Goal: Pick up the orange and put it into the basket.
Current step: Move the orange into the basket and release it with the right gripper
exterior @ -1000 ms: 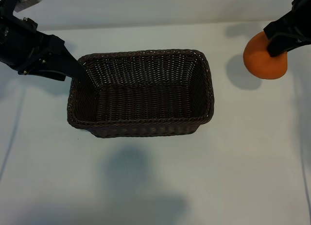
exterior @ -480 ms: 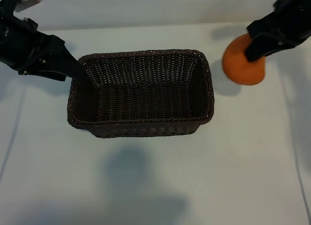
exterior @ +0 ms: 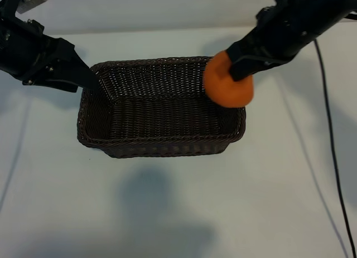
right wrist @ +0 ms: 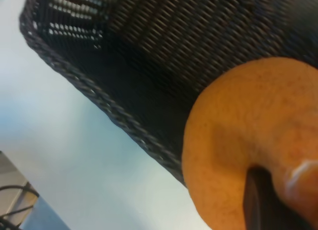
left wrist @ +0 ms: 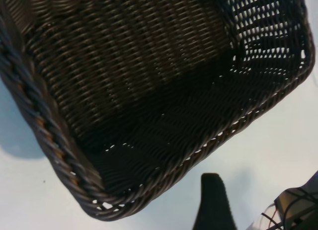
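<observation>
Matte orange, pebbled skin, roundish fruit with a raised knob: the orange (exterior: 227, 84) clenched in the right gripper (exterior: 241, 68), fingers pinched on its upper end, hanging above the basket's right-hand rim, partly over the interior. Probably light to moderate weight, firm with slight give, skin grippy rather than slick; not fragile, tolerates a short drop. Best hold judged across the widest part; the present pinch near the knob looks shallow, could roll out. Dark brown woven wicker basket (exterior: 89, 136), rectangular, rounded corners, braided rim, stiff open weave, sits on the pale bench (exterior: 167, 213). Left gripper (exterior: 89, 82) at the basket's left end, fingers spread, held above the rim; no contact.
</observation>
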Action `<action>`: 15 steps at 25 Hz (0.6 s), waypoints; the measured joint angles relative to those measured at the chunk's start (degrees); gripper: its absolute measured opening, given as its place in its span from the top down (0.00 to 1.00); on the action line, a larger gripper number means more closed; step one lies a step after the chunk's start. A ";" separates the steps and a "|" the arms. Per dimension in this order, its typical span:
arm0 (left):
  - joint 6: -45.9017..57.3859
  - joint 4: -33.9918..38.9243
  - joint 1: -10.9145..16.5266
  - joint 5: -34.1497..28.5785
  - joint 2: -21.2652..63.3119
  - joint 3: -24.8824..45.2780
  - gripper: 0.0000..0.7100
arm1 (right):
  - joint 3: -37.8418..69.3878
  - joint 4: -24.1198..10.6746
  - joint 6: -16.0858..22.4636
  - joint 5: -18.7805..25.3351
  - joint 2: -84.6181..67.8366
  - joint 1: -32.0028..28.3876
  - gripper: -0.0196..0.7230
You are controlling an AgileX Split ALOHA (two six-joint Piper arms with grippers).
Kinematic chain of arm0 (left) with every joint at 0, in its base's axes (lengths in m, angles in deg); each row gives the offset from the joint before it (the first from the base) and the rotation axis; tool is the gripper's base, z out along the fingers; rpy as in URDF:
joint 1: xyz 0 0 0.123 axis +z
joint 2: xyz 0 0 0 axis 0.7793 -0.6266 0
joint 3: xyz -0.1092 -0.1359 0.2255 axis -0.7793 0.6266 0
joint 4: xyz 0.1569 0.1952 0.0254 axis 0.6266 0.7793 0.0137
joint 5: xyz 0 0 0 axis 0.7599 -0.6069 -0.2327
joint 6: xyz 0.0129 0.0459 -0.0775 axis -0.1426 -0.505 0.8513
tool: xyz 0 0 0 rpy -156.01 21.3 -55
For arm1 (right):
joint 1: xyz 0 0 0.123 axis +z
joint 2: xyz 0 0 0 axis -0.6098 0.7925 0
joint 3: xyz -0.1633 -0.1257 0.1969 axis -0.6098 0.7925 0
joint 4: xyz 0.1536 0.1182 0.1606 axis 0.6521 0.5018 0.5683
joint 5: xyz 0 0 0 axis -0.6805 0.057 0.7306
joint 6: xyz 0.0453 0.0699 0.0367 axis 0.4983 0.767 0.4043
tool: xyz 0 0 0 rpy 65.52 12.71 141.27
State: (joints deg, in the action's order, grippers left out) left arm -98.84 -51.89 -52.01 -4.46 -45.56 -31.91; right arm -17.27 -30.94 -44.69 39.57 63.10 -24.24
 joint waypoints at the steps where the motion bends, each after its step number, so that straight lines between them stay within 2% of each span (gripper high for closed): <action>1: 0.00 0.00 0.00 0.00 0.00 0.00 0.26 | 0.00 0.05 -0.01 -1.12 0.00 0.97 0.91; 9: 0.00 -0.12 0.00 -0.27 0.00 0.00 0.26 | 0.00 1.59 0.17 -11.08 0.37 7.02 0.91; 15: -0.07 -0.12 0.00 -0.43 0.00 0.00 0.26 | 0.00 3.16 0.17 -12.57 3.99 8.06 0.91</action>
State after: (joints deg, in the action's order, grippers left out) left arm -98.92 -52.01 -52.01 -4.90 -45.56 -31.91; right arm -17.27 -27.78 -44.53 27.00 67.09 -16.19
